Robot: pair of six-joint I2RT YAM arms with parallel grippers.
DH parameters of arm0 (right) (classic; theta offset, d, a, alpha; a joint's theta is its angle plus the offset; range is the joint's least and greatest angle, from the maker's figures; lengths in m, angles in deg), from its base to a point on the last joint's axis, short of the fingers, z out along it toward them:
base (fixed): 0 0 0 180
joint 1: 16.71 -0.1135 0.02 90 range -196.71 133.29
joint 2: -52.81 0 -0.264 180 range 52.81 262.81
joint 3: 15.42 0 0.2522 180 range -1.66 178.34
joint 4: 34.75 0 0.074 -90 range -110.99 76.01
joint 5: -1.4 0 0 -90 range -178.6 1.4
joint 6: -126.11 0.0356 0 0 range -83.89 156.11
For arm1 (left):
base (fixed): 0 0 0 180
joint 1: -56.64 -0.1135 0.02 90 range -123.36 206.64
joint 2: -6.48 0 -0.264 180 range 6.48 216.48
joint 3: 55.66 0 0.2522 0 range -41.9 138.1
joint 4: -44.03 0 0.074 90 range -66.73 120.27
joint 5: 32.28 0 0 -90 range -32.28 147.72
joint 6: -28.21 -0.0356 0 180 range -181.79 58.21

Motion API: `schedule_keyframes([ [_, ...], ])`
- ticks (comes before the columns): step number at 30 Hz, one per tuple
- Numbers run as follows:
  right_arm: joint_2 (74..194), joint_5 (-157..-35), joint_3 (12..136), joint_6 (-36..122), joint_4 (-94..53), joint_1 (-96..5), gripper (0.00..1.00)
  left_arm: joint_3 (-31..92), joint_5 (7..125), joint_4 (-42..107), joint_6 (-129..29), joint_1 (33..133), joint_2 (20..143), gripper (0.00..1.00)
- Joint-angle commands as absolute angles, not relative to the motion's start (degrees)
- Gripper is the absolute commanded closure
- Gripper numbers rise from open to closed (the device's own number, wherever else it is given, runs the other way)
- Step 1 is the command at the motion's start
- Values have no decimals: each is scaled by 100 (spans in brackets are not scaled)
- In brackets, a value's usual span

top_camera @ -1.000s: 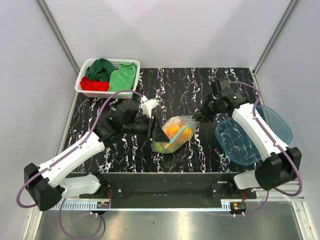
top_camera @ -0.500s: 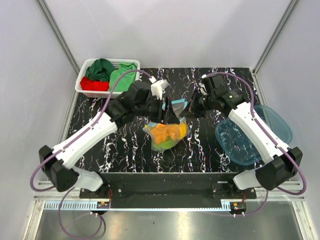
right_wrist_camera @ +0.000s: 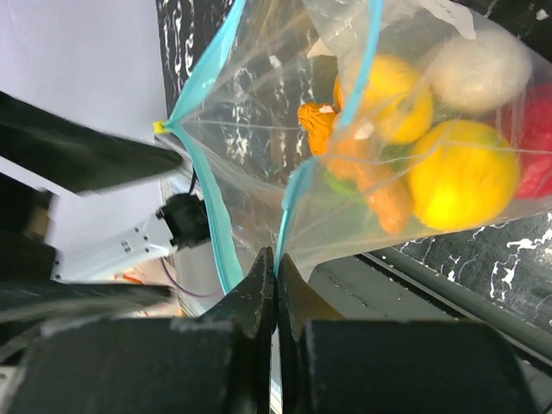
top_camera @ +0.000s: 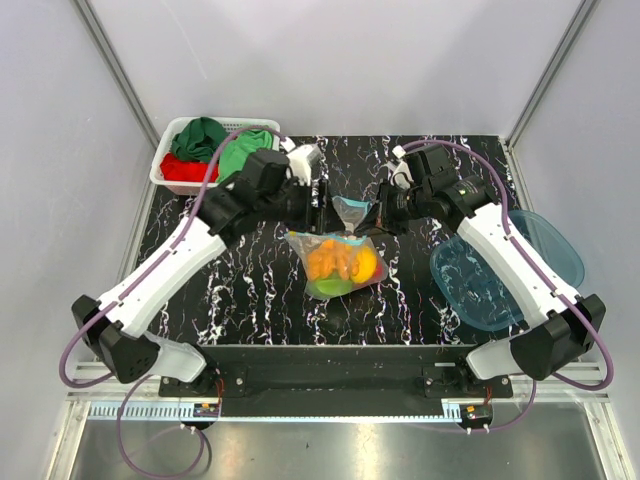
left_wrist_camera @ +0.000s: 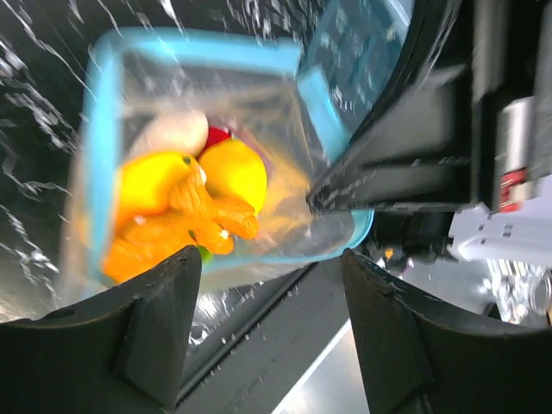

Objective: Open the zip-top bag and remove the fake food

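Observation:
The zip-top bag [top_camera: 345,232] hangs mouth-up between my two grippers over the middle of the table, its light blue zip strip parted. The fake food [top_camera: 340,262], yellow, orange, green, red and a pale piece, sits in its bottom. My right gripper [top_camera: 380,215] is shut on one side of the zip strip; in the right wrist view the jaws [right_wrist_camera: 276,259] pinch the blue edge of the bag [right_wrist_camera: 259,147] above the fake food [right_wrist_camera: 448,181]. My left gripper [top_camera: 325,212] is open. Its fingers [left_wrist_camera: 269,259] stand apart at the bag's [left_wrist_camera: 259,95] near rim, over the fake food [left_wrist_camera: 198,198].
A white basket [top_camera: 166,168] with red and green folded cloths stands at the back left. A translucent teal tub [top_camera: 500,285] lies at the right, partly under my right arm. The table's front edge runs just behind the arm bases.
The bag went from lying on its side to hanging upright. Both grippers moved up, the left one also toward the back, and the left arm swung further over the table.

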State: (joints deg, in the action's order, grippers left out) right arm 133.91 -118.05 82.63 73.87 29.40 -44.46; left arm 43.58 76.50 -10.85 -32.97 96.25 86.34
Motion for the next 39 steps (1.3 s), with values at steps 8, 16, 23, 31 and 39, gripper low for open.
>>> schedule_keyframes([
  [8,13086,-12674,8096,6758,2639,-4492,100,5505,6801,-1876,-4368,9179,9533,29],
  [16,13077,-12999,8096,6583,2595,-4492,100,4855,6661,-2123,-4526,9171,9727,46],
  [23,13051,-12729,7815,6240,2778,-4492,100,4916,6694,-2097,-4509,9118,9324,100],
  [31,13305,-11313,8271,5643,3973,-4492,87,3882,7335,-1439,-3341,9127,8288,100],
  [39,13464,-10373,9386,6018,5361,-4501,49,2737,7618,-480,-2602,9135,7864,100],
])
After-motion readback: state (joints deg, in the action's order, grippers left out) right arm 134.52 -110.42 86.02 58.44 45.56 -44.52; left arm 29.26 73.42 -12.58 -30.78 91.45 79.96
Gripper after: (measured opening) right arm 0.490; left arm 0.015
